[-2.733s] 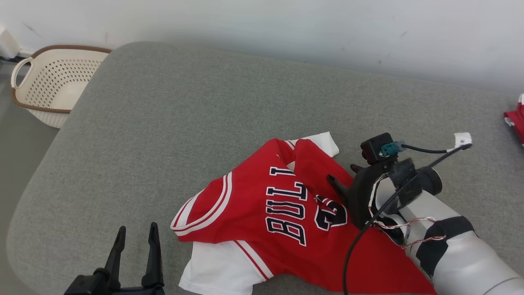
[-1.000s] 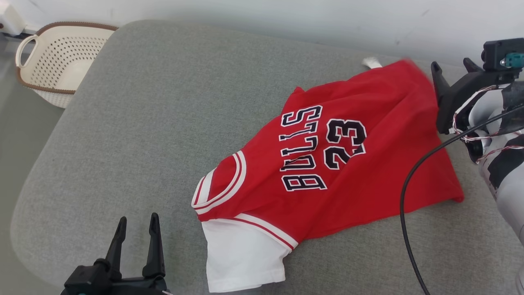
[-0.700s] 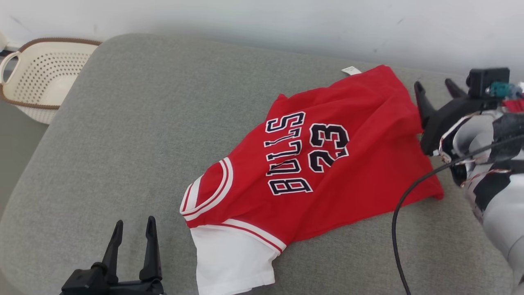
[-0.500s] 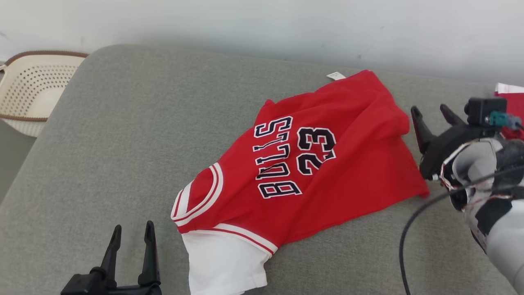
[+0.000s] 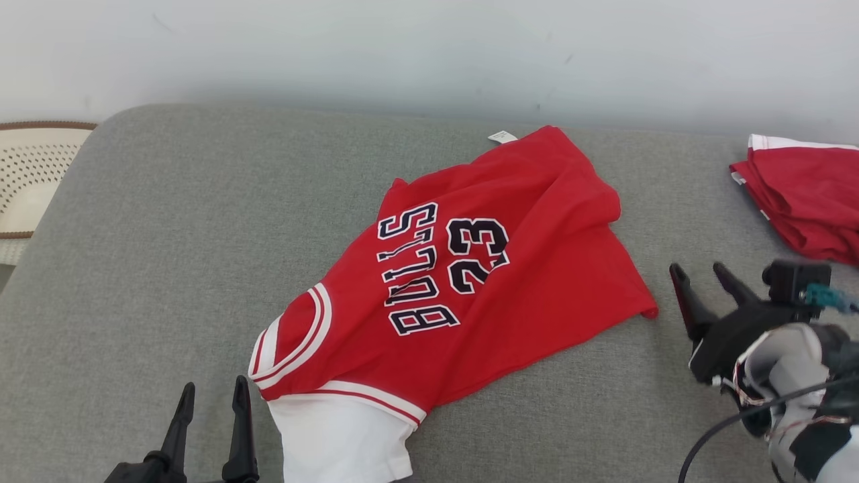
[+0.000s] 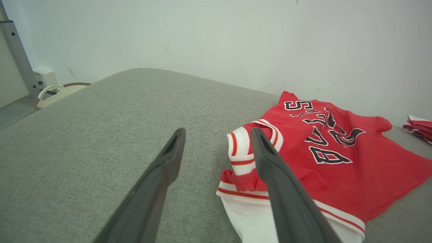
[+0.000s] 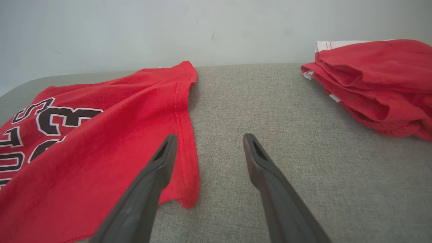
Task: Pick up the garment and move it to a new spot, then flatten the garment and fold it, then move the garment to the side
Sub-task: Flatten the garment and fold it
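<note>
Jersey lies rumpled between two open, empty grippers.
The red jersey (image 5: 470, 295) sprawls on the grey cushion (image 5: 168, 221). Its long axis runs diagonally from the white sleeve beside the left gripper (image 5: 214, 389) away to the hem corner just left of the right gripper (image 5: 696, 270). Both grippers stand spread wide, holding nothing, each near its own end. A folded red garment (image 5: 805, 194) sits far right, well apart, and a basket (image 5: 27, 174) far left; neither seems to block a reach.

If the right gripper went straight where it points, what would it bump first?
Probably the bare grey cushion, in the gap between the jersey and the folded red clothes; depth is unclear.
</note>
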Motion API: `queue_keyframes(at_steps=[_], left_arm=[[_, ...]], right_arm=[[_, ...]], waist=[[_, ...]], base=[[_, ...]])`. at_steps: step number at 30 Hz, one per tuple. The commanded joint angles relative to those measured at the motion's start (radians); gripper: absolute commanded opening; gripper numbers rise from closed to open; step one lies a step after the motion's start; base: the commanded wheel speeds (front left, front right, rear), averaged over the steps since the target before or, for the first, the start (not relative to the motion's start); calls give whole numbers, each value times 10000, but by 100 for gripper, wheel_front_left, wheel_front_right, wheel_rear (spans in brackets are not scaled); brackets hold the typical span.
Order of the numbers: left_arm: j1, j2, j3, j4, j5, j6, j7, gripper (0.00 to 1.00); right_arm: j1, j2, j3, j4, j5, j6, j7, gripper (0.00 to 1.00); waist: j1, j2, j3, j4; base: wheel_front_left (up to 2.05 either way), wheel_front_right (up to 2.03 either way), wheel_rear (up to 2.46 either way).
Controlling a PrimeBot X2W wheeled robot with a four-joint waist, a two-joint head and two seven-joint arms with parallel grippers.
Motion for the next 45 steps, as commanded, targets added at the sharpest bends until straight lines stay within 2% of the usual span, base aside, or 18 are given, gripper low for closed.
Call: queue_keyframes(at_steps=[1, 9, 13, 25, 37, 38, 39, 40, 41, 42, 43, 44, 45], left_arm=[[79, 4, 30, 19, 63, -22, -9, 100], [240, 4, 27, 76, 95, -60, -9, 100], [274, 2, 70, 66, 129, -61, -9, 100], [94, 4, 33, 67, 70, -122, -9, 100], [-106, 2, -78, 43, -45, -61, -9, 100], [-126, 2, -93, 40, -49, -47, -9, 100], [-142, 2, -105, 37, -63, -37, -9, 100], [-152, 2, -107, 34, -69, -24, -9, 100], [-168, 4, -118, 47, -78, -32, -9, 100], [-174, 2, -105, 59, -84, -30, -9, 100], [-159, 4, -84, 67, -83, -21, -9, 100], [-138, 4, -60, 72, -73, -17, -9, 100], [-133, 2, -44, 73, -55, -9, -9, 100]], right_arm=[[462, 21, -173, -239, -107, -12, -41, 100], [2080, 364, -1171, -1019, -639, -12, -44, 100], [2342, 419, -1467, -1022, -1134, -12, 25, 100], [1842, 920, -2051, -319, -2555, -12, 247, 100], [843, 1055, -2319, 886, -3916, -12, 359, 100], [766, 1039, -2324, 1012, -4030, -12, 366, 90], [709, 1034, -2324, 1107, -4132, -12, 354, 67], [640, 1043, -2333, 1232, -4221, -12, 341, 26], [573, 1019, -2319, 1364, -4372, -12, 335, 7], [555, 1085, -2353, 1434, -4370, -12, 319, 3], [551, 1177, -2408, 1469, -4319, -12, 302, 5], [542, 1197, -2426, 1516, -4318, -12, 280, 0], [521, 1184, -2434, 1555, -4340, -12, 263, 0]], waist=[[1, 0, -72, -77], [1, 0, -259, -64], [1, 0, -284, -86], [1, 0, -147, 133], [1, 0, 260, 550], [1, 0, 294, 588], [1, 0, 330, 622], [1, 0, 357, 650], [1, 0, 384, 693], [1, 0, 394, 718], [1, 0, 397, 733], [1, 0, 398, 742], [1, 0, 396, 743]], base=[[0, 0, 0], [0, 0, 0], [0, 0, 0], [0, 0, 0], [0, 0, 0], [0, 0, 0], [0, 0, 0], [0, 0, 0], [0, 0, 0], [0, 0, 0], [0, 0, 0], [0, 0, 0], [0, 0, 0]])
